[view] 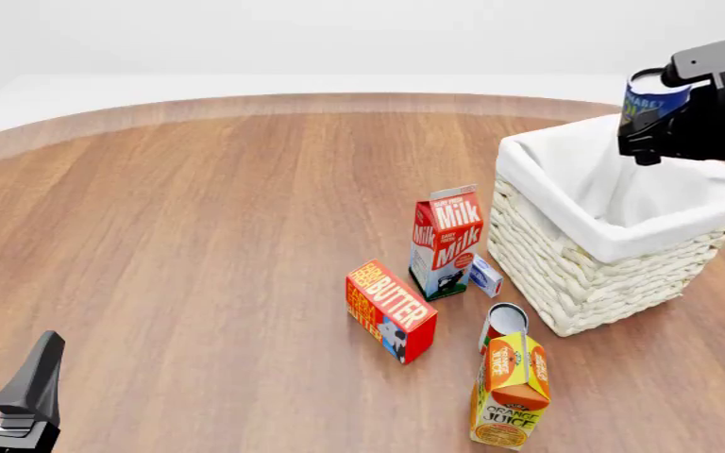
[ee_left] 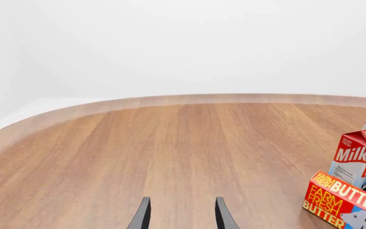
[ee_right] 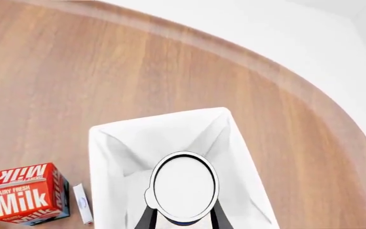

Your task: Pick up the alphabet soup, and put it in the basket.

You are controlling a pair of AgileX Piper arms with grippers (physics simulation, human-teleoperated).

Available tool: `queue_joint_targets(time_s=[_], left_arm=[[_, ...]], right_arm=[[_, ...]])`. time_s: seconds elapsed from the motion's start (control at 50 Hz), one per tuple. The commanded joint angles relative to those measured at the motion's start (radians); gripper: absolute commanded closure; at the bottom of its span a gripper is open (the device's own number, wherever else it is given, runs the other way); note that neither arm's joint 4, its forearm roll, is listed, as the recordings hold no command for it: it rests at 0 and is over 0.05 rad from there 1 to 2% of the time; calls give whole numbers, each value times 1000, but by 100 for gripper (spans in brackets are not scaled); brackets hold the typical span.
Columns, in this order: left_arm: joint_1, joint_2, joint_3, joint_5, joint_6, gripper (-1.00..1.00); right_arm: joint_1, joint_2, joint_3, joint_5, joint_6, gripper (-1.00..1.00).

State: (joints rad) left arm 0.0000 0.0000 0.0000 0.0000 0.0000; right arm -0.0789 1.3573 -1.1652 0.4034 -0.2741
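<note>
Holding the alphabet soup (view: 655, 97) clamped between its fingers, the right pincer (ee_right: 181, 220) hangs above the basket (view: 564, 274), can end centred over the white lining in the wrist view. Judged: this height clears the rim for a straight descent. Milk carton (view: 446, 241) and butter box (view: 391, 310) stand beside the basket's left wall. The left pincer (ee_left: 181, 214), fingers apart, idles over bare desk (view: 186, 236).

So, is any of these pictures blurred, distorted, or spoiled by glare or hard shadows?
Front view: sharp, even light, only faint shadows beside the milk carton and basket. Left wrist view: sharp, and the table edge runs nearly straight. Right wrist view: sharp; the can's white top nearly blends into the pale lining.
</note>
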Motion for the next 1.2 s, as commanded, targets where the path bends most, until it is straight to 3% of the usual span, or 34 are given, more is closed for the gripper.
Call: queue_joint_targets(time_s=[0.02,0.64,1.2], left_arm=[[0,0,0,0,0,-100],[0,0,0,0,0,-100],[0,0,0,0,0,-100]], right_arm=[[-3,37,-34,5,15,100],[-5,150,-74,1,13,100],[-27,223,-40,-19,16,100]])
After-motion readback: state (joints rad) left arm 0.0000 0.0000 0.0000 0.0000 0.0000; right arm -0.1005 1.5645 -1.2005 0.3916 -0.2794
